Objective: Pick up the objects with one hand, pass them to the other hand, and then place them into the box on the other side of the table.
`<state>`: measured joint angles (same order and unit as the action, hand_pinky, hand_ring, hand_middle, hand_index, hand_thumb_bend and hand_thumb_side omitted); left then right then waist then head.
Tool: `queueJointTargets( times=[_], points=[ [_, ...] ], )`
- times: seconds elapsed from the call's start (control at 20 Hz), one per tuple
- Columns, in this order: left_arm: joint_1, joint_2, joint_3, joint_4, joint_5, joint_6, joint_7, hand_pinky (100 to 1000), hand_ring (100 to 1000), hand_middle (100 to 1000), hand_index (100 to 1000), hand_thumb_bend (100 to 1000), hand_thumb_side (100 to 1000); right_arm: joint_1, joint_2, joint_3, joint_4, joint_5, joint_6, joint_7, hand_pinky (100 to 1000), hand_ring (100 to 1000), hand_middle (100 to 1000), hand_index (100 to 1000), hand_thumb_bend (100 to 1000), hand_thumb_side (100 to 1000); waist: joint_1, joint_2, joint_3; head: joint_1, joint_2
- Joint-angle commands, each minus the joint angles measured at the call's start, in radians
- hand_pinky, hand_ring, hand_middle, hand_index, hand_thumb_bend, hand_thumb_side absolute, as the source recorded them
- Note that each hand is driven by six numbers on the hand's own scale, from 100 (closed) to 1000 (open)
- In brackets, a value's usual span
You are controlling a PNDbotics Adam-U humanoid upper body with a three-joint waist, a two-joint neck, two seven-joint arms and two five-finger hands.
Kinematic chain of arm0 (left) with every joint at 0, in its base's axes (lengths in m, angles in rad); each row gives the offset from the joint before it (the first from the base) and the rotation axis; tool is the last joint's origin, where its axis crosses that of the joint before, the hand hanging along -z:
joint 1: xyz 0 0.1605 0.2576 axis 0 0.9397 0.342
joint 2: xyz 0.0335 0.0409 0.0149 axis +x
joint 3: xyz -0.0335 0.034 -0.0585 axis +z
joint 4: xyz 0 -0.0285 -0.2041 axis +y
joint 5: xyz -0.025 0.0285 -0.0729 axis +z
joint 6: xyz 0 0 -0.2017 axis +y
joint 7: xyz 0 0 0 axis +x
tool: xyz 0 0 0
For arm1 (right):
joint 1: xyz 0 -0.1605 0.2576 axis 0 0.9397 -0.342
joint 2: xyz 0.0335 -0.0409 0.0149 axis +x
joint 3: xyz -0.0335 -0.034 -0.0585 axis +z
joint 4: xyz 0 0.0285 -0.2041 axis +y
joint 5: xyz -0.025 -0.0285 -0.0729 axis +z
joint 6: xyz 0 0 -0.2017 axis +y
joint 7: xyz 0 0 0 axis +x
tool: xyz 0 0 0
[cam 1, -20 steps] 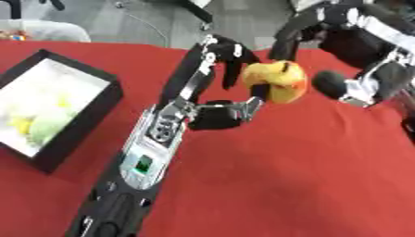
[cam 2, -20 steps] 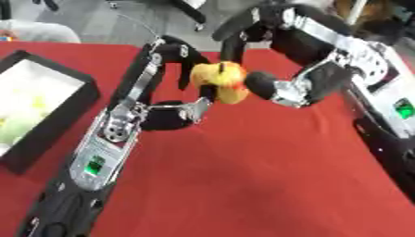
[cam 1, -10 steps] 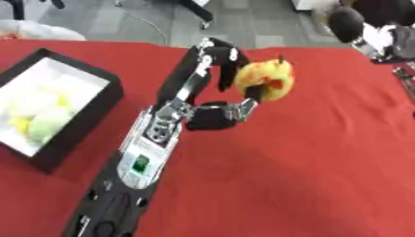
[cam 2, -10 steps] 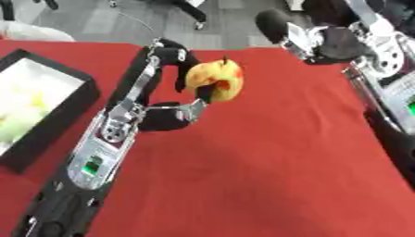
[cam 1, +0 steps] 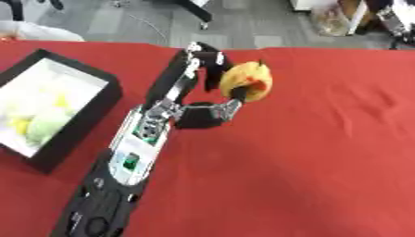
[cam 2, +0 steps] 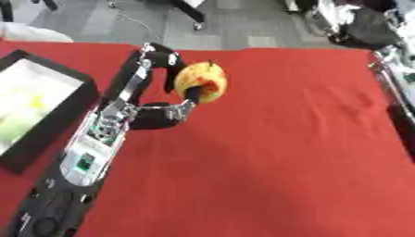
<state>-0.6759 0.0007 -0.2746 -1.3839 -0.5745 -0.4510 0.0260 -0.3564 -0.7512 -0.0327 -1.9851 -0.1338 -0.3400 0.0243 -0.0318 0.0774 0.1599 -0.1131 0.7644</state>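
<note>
Red table cloth: covers the whole work surface and serves as landmark for the entries below. Left hand: black with silver joints, its arm reaching in from the lower left corner over the cloth; fingers and thumb curled round a yellow fruit, which they hold. Yellow fruit: round, apple-like, yellow with a red patch on the side facing the camera and a short stem at its top; held above the cloth, clear of it, over the far middle part, closer to the far edge than to the near one. Black box: open-topped, dark rim, pale interior; stands on the cloth at its left side, to the left of the left arm and well apart from the fruit; holds yellow-green objects, soft in outline, kind not to be made out. Right arm: only a dark strip of it with silver parts shows along the right edge of the cloth in the right eye view, running up to the far right corner; its hand is partly seen at that corner, held up above the cloth.
</note>
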Motion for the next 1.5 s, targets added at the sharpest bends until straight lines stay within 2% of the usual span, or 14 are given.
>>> queueJointTargets(
  times=[0.05,0.25,0.4,0.6,0.7,0.85,0.95,1.0,1.05,1.1,1.3,1.4,1.45,1.5],
  points=[
    [0.019,0.112,0.107,-0.056,-0.039,0.061,0.085,262,217,239,428,100,182,0.030,-0.062,-0.063,-0.015,0.022,-0.050,-0.028,788,895,890,907,302,554,0.021,-0.036,-0.007,0.027,0.002],
    [0.113,0.296,0.226,-0.162,-0.088,0.203,0.160,262,223,249,434,100,183,0.084,-0.075,-0.093,-0.015,0.042,-0.069,-0.059,782,889,882,901,296,553,0.049,-0.051,-0.019,0.047,-0.001],
    [0.191,0.450,0.284,-0.192,-0.198,0.317,0.133,274,241,271,452,100,217,0.106,-0.071,-0.096,-0.015,0.053,-0.060,-0.059,776,888,878,896,293,552,0.065,-0.055,-0.032,0.072,-0.001],
    [0.238,0.585,0.321,-0.079,-0.345,0.427,0.039,321,263,287,464,100,244,0.120,-0.056,-0.091,-0.015,0.062,-0.052,-0.040,769,883,874,890,287,549,0.080,-0.058,-0.046,0.127,-0.005],
    [0.228,0.625,0.309,0.014,-0.390,0.430,-0.013,404,334,316,478,100,309,0.119,-0.049,-0.086,-0.015,0.062,-0.050,-0.029,768,883,872,889,287,549,0.085,-0.060,-0.055,0.154,-0.007],
    [0.195,0.654,0.287,0.129,-0.433,0.396,-0.078,523,426,405,538,120,396,0.117,-0.041,-0.081,-0.015,0.057,-0.052,-0.015,766,882,871,886,284,547,0.089,-0.061,-0.070,0.181,-0.012],
    [0.172,0.664,0.276,0.202,-0.450,0.371,-0.130,686,547,584,717,338,536,0.117,-0.034,-0.077,-0.015,0.054,-0.048,-0.004,763,881,869,884,283,547,0.092,-0.063,-0.082,0.197,-0.013],
    [0.162,0.668,0.275,0.230,-0.461,0.361,-0.155,712,574,622,755,409,569,0.117,-0.031,-0.074,-0.015,0.053,-0.047,0.001,762,881,869,884,283,547,0.093,-0.064,-0.088,0.202,-0.013],
    [0.158,0.671,0.280,0.248,-0.469,0.354,-0.178,759,634,710,842,583,637,0.118,-0.029,-0.072,-0.015,0.053,-0.045,0.006,762,881,868,883,283,547,0.094,-0.064,-0.093,0.206,-0.014],
    [0.157,0.675,0.288,0.251,-0.471,0.351,-0.195,770,669,744,881,676,673,0.119,-0.027,-0.071,-0.015,0.052,-0.045,0.010,762,880,868,883,282,548,0.095,-0.065,-0.098,0.209,-0.013],
    [0.200,0.683,0.357,0.122,-0.438,0.380,-0.150,702,676,755,891,705,736,0.124,-0.016,-0.073,-0.015,0.051,-0.041,0.015,757,878,864,878,279,547,0.097,-0.065,-0.109,0.216,-0.005],
    [0.241,0.662,0.398,0.011,-0.364,0.403,-0.080,583,634,721,861,640,750,0.128,-0.001,-0.076,-0.015,0.053,-0.040,0.014,752,877,863,873,276,544,0.094,-0.065,-0.112,0.218,0.001],
    [0.266,0.647,0.414,-0.052,-0.305,0.412,-0.040,574,630,717,857,633,748,0.130,0.008,-0.078,-0.015,0.054,-0.039,0.013,751,877,862,873,275,544,0.093,-0.064,-0.113,0.220,0.003],
    [0.292,0.620,0.425,-0.121,-0.227,0.411,-0.001,510,604,687,832,572,733,0.132,0.021,-0.080,-0.015,0.054,-0.037,0.011,745,875,859,868,266,535,0.091,-0.063,-0.113,0.224,0.005]
  ],
)
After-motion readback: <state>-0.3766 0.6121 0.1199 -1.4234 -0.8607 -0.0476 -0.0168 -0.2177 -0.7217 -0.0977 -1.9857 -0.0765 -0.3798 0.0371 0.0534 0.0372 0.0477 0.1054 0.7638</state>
